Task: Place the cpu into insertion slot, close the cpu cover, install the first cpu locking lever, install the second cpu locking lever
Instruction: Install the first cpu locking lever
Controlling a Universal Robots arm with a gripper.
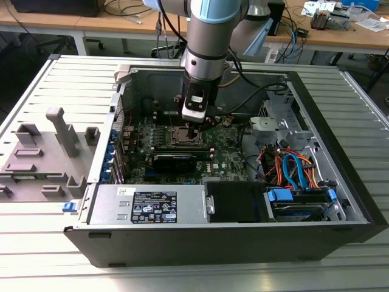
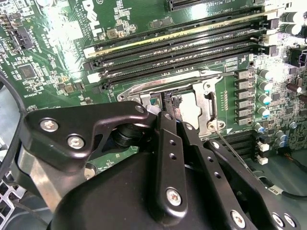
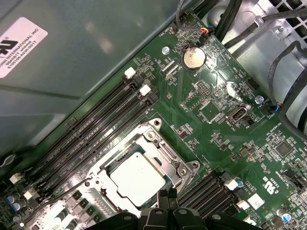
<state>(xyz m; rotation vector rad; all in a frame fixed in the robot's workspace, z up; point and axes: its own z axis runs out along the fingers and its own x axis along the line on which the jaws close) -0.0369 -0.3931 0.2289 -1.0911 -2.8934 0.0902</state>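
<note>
Tool [image 3: 169, 195] pressed together at cpu cover [image 3: 169, 154] edge; open case [image 1: 213, 243] on ribbed metal table [image 1: 36, 243]; desks [image 1: 364, 36] behind.

In the second wrist view the gripper [image 2: 166, 115] hides most of the cpu [image 2: 188, 108] and part of the cpu cover [image 2: 209, 103] from me. In the first wrist view the picture's edge cuts off the gripper [image 3: 168, 192], which masks one edge of the cpu. In the exterior view the insertion slot [image 1: 182, 136] is too small to read; I cannot tell there how the cpu cover sits.
</note>
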